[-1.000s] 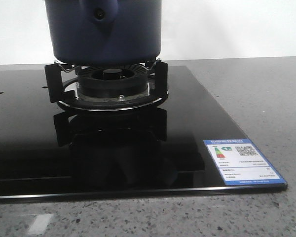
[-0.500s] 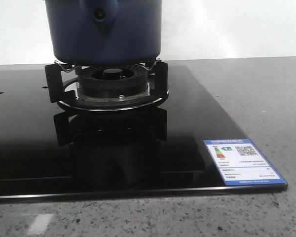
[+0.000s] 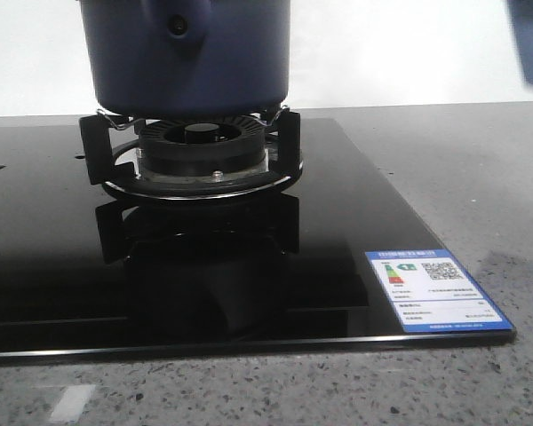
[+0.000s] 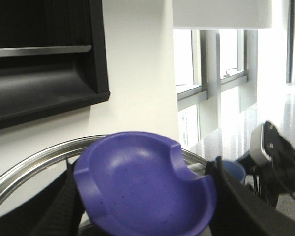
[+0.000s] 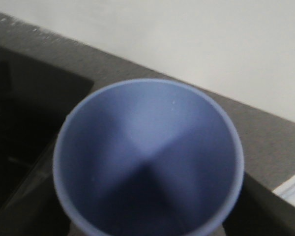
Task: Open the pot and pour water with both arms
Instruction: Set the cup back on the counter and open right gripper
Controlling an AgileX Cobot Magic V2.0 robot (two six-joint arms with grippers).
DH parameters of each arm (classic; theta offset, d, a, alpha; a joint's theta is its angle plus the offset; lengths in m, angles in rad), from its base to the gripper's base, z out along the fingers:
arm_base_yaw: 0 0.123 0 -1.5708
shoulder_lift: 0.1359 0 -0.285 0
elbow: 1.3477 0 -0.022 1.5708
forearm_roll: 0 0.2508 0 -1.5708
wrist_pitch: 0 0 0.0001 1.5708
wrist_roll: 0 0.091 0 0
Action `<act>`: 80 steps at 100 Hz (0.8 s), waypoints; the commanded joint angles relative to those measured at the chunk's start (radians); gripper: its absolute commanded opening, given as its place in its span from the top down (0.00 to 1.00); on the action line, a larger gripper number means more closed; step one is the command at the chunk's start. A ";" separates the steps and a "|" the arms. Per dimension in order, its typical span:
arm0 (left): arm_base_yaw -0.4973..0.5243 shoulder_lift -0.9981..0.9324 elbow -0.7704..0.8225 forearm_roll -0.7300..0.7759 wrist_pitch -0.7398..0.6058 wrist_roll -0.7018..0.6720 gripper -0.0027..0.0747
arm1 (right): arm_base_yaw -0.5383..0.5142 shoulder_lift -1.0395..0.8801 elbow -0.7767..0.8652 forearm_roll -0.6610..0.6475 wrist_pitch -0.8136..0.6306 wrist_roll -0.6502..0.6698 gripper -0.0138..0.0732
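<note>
Pouring should go cleanly if the right pincer, clamped on the cup [image 5: 148, 162], tips slowly over the pot [image 3: 185, 55]; the left pincer grips the lid knob [image 4: 145, 182].

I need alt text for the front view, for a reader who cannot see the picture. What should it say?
A dark navy-blue pot sits on a gas burner set in a glossy black glass cooktop, its top cropped out of frame. A blue-bordered energy label is stuck on the cooktop's near right corner, and a blurred blue object enters at upper right.
</note>
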 commanded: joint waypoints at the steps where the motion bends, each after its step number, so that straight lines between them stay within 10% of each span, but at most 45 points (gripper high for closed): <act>1: -0.003 -0.007 -0.025 -0.064 0.007 -0.010 0.54 | -0.007 -0.026 0.072 -0.011 -0.178 0.009 0.51; 23: -0.003 -0.007 -0.025 -0.064 0.039 -0.011 0.55 | -0.007 -0.026 0.164 0.013 -0.253 0.009 0.48; 50: -0.003 -0.007 -0.025 -0.064 0.053 -0.023 0.55 | -0.007 -0.028 0.162 0.032 -0.248 0.009 0.07; 80: -0.003 0.009 -0.025 -0.064 0.059 -0.023 0.55 | -0.007 -0.180 0.145 0.051 -0.245 0.009 0.09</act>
